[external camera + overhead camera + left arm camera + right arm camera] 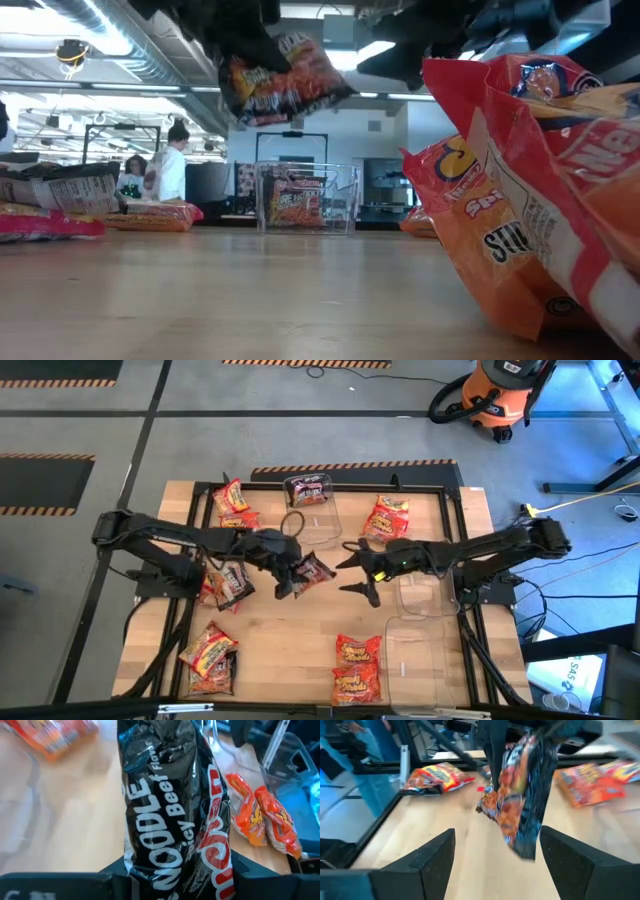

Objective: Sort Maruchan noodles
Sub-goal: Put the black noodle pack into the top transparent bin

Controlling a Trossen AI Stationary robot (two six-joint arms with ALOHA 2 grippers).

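The left gripper grips a black packet lifted above mid-counter; its label reads "NOODLE" and "Beef". The right gripper stands just beside it, fingers spread wide and empty. In a clear bin near the far edge lies another packet. Other packets lie along the counter edges, its middle bare.

Looks like a robotics lab or workshop: grey concrete floor with striped hazard tape, an orange shop vac, exposed ceiling ducts, people at workstations behind the wooden desk.
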